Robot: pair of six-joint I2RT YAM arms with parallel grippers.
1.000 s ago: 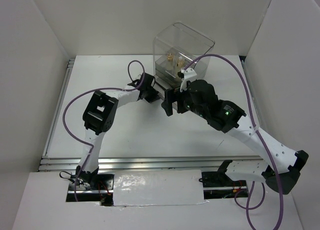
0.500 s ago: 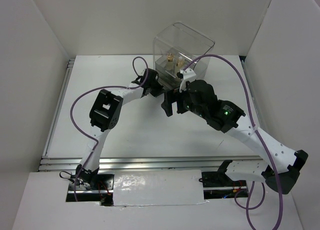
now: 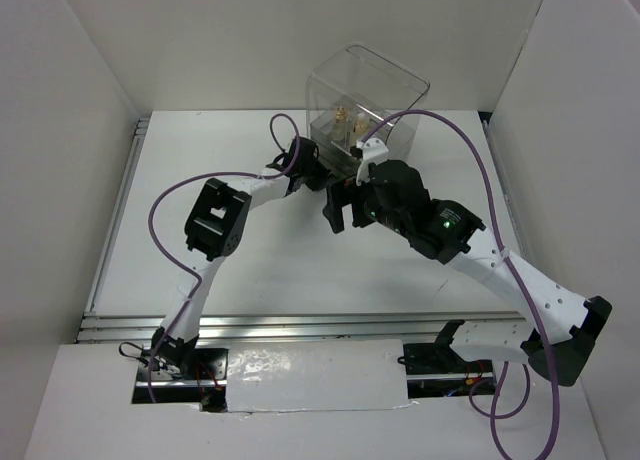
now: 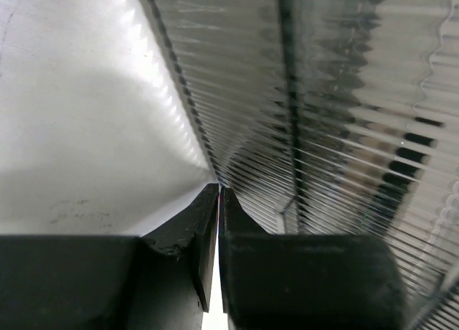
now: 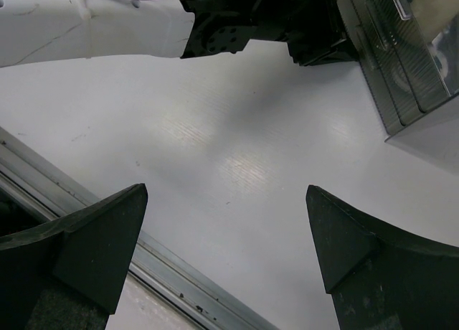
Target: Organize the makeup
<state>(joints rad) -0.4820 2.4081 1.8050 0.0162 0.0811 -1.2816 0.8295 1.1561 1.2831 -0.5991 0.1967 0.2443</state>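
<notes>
The left gripper (image 4: 218,190), fingers all but closed on nothing, sits at the foot of the box's (image 4: 323,129) ribbed front, probably to work a drawer. The right gripper (image 5: 226,194) hangs wide open, empty. Inside the box top stands the makeup (image 3: 345,115) (gold pieces).

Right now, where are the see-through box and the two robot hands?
clear box (image 3: 385,80): top view, its upper wall.
left hand (image 4: 218,192): left wrist view, between its fingertips.
right hand (image 5: 226,194): right wrist view, midway between its fingertips.

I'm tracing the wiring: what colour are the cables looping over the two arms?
The cables are purple, clearest in the top external view.
</notes>
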